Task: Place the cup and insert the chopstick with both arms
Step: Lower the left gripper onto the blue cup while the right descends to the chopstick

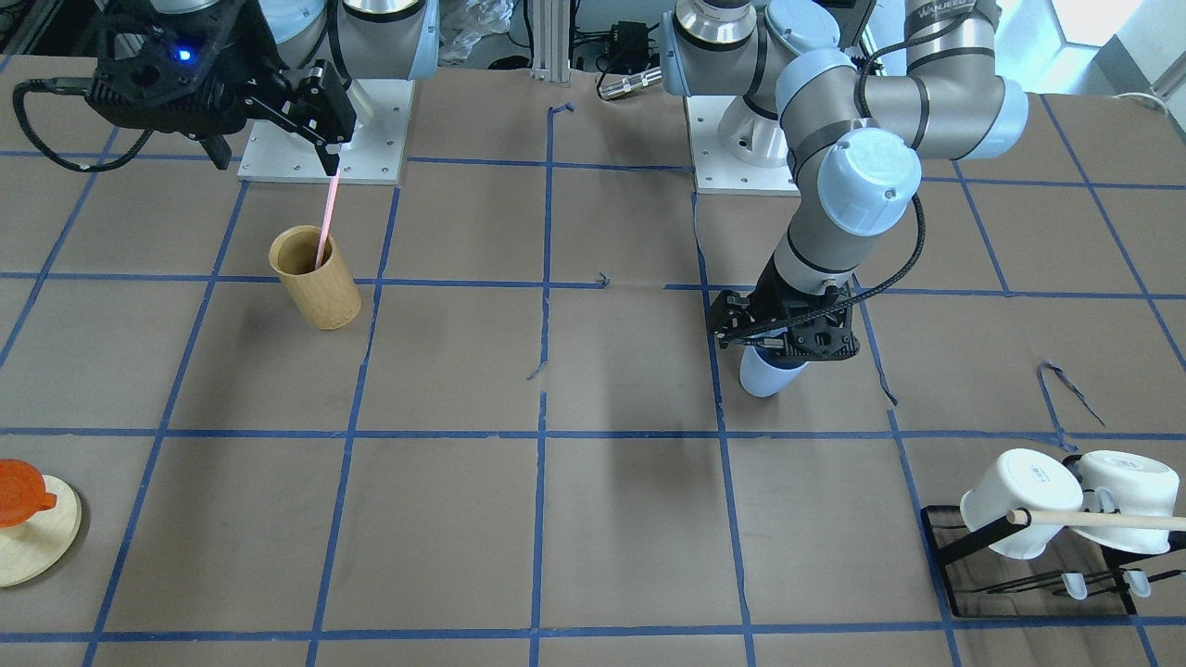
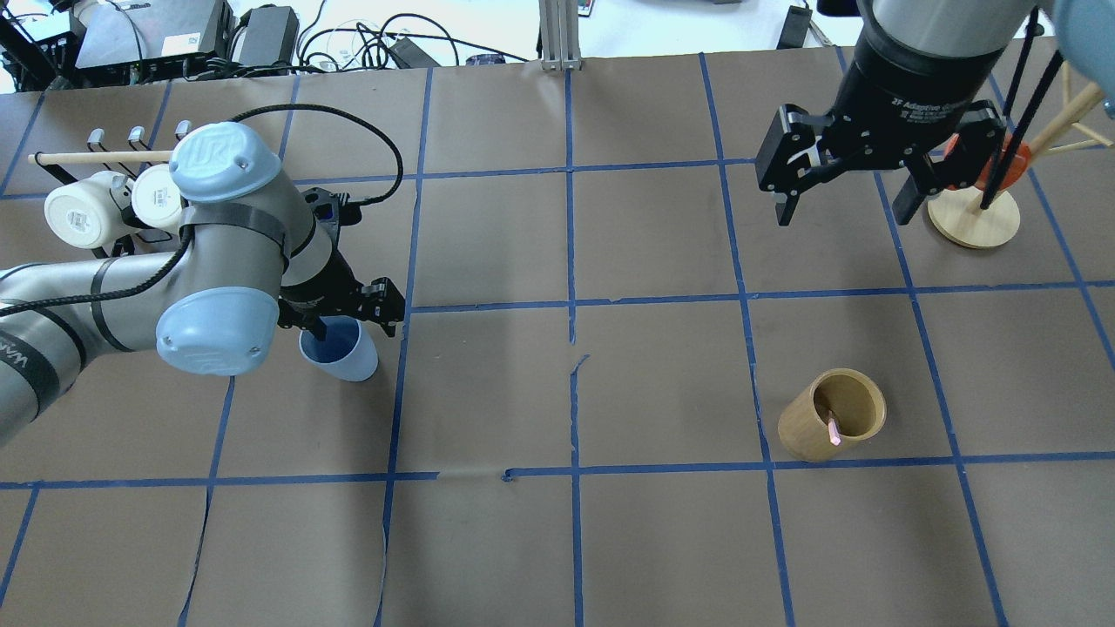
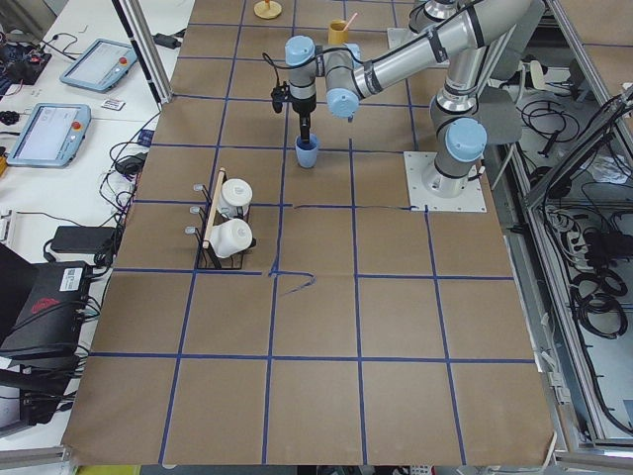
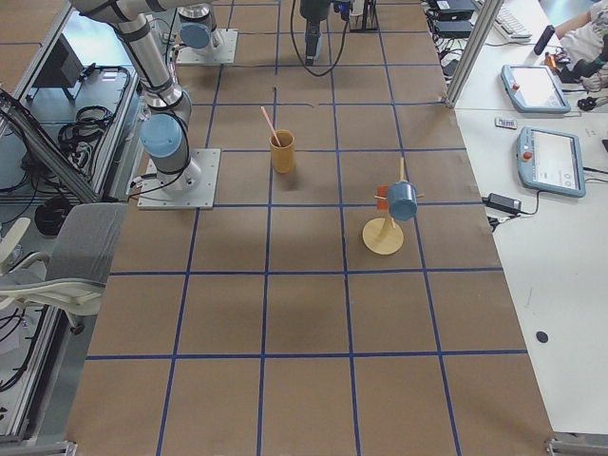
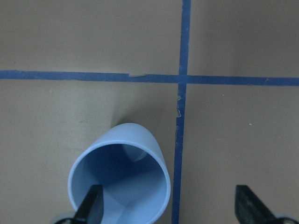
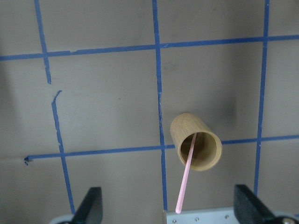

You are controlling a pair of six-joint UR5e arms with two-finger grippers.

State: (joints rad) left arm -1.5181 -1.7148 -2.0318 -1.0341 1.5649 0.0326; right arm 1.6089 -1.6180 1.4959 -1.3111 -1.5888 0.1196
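The pale blue cup (image 2: 341, 350) stands upright on the brown table, left of the middle; it also shows in the left wrist view (image 5: 120, 179) and the front view (image 1: 767, 372). My left gripper (image 2: 353, 324) is open right over it, with both fingers still above the rim. The pink chopstick (image 1: 324, 222) leans inside the tan bamboo cylinder (image 2: 832, 425), its top free (image 6: 184, 184). My right gripper (image 2: 845, 211) is open and empty, high above the table near the cylinder (image 6: 196, 147).
A black rack with two white mugs and a wooden rod (image 2: 91, 205) stands behind my left arm, seen also in the front view (image 1: 1038, 505). A round wooden stand with an orange piece (image 2: 974, 218) sits at the far right edge.
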